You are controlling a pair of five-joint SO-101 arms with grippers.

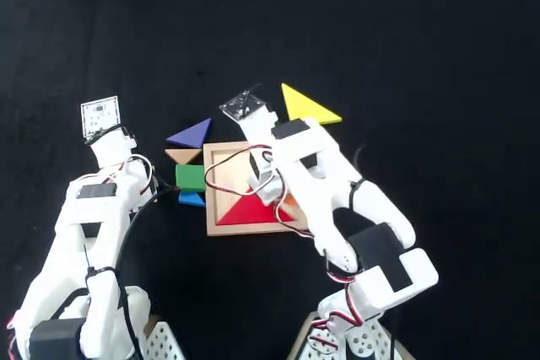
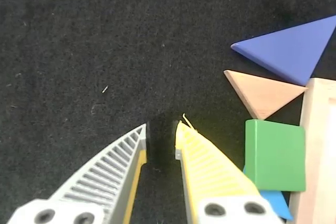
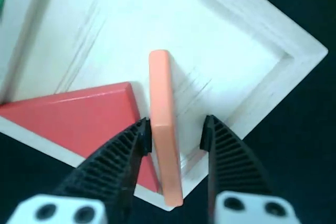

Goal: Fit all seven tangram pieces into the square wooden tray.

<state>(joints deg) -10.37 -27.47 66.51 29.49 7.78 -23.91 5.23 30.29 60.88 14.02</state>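
One orange piece [image 3: 160, 93], beside one red triangle [image 3: 84, 114], sits within the right claw [image 3: 175, 124], grip unclear; left claw [image 2: 161, 129] narrow.

On the table [image 1: 422, 56], the square wooden tray [image 1: 236, 228] holds a red wooden triangle [image 1: 245, 208] at its near side, with an orange wooden piece [image 3: 163, 129] standing on edge beside it. Along the tray's left side, back to front, lie a purple wooden triangle [image 1: 192, 133], a tan wooden triangle [image 1: 181, 155], a green wooden square [image 1: 190, 177] and a blue wooden piece [image 1: 191, 199]. A yellow wooden triangle [image 1: 305, 105] lies behind the tray, towards the right.
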